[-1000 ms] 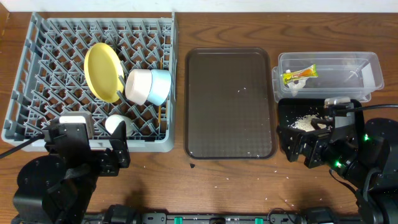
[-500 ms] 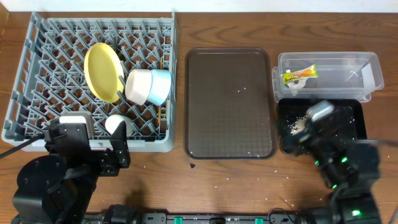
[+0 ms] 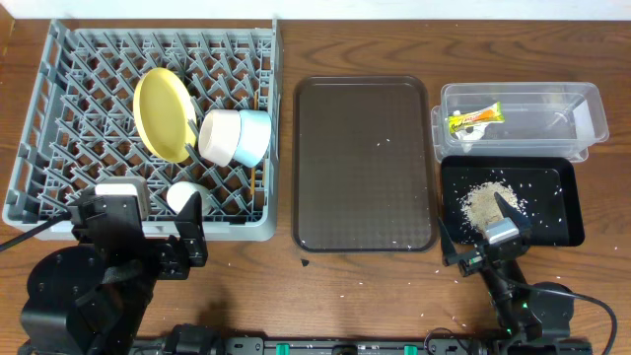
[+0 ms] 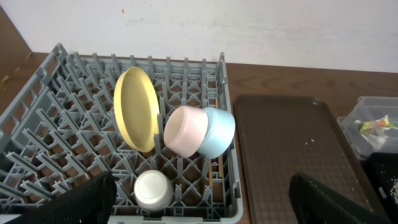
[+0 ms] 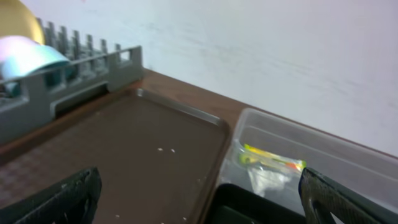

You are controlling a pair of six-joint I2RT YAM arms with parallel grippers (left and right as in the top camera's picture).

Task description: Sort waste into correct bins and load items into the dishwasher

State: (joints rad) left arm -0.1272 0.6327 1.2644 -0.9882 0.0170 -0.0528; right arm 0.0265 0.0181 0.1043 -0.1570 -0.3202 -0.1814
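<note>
Found the dishwasher (image 3: 59, 118) at the left of the bench (image 3: 286, 296) loaded, and the brown serving tray (image 3: 365, 163) in the middle bearing only a few pale specks. Noted the clear box (image 3: 582, 108) far right and the black tray (image 3: 562, 222) just near of it, touching. Saw both claws released and holding nothing: left claw (image 3: 138, 222) at the dishwasher's near edge, right claw (image 3: 483, 247) at the black tray's near left corner. Counted the yellow plate (image 3: 163, 113) on edge, the white bowl (image 3: 219, 136) and light blue bowl (image 3: 256, 136) on their sides and touching, the white cup (image 3: 185, 196) nearer, and the chopsticks (image 3: 252, 183) between pegs. Spotted the wrapper (image 3: 473, 119) in the clear box and the rice scraps (image 3: 483, 202) heaped in the black tray. Judged the work all but done. Best to draw the right claw off high and level — well clear of that tray's rim — so as not to jog it and spill grains.
</note>
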